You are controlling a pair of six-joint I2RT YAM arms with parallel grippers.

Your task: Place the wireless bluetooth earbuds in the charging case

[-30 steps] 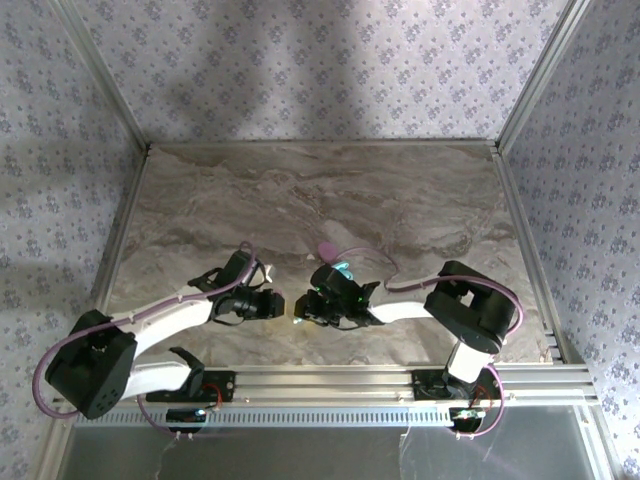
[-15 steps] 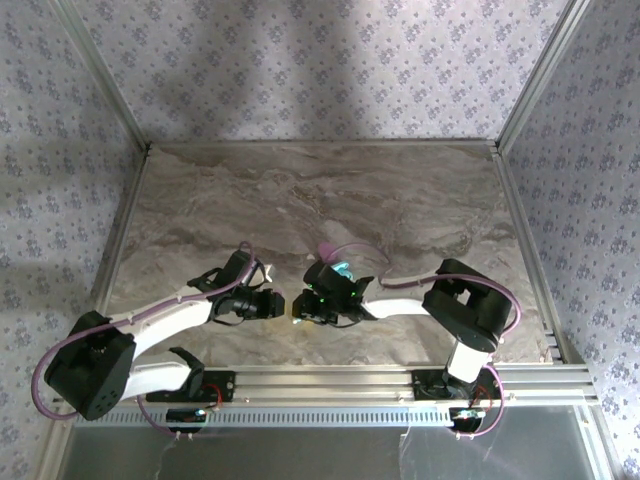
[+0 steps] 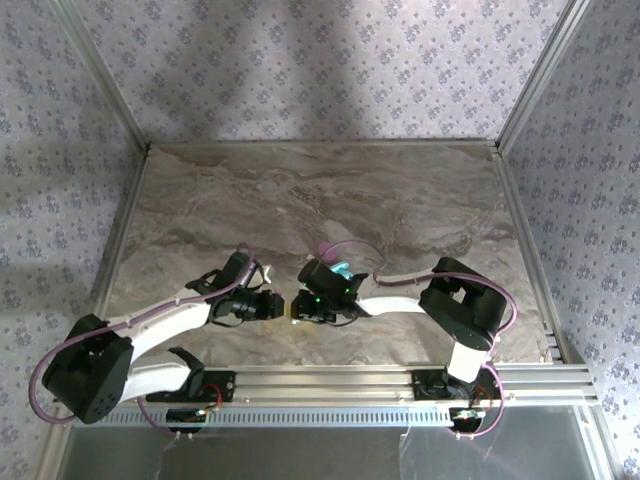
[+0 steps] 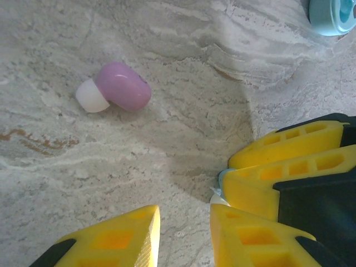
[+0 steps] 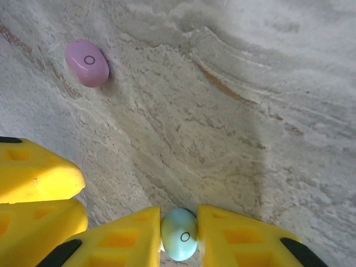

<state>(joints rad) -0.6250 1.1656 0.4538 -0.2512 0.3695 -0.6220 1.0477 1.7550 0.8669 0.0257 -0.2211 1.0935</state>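
A pale teal earbud (image 5: 179, 235) sits pinched between the yellow fingers of my right gripper (image 5: 179, 233), which is shut on it just above the marble. A pink earbud (image 4: 114, 88) with a white tip lies loose on the table, seen again as the pink earbud (image 5: 87, 62) ahead and to the left of the right gripper. My left gripper (image 4: 184, 233) stands open over bare marble, nothing between its fingers, right beside the right gripper's fingers (image 4: 289, 161). The teal charging case (image 4: 332, 14) lies further back, cut off by the frame edge. From above, both grippers (image 3: 285, 306) meet near the table's front.
The teal case (image 3: 343, 270) lies just behind the right wrist, with a small pink object (image 3: 325, 247) beyond it. The marble table (image 3: 320, 190) stretches open to the back wall. Aluminium rails (image 3: 330, 380) run along the near edge.
The right gripper with the teal earbud has shifted a little left, closer to the left gripper. The left arm has barely moved.
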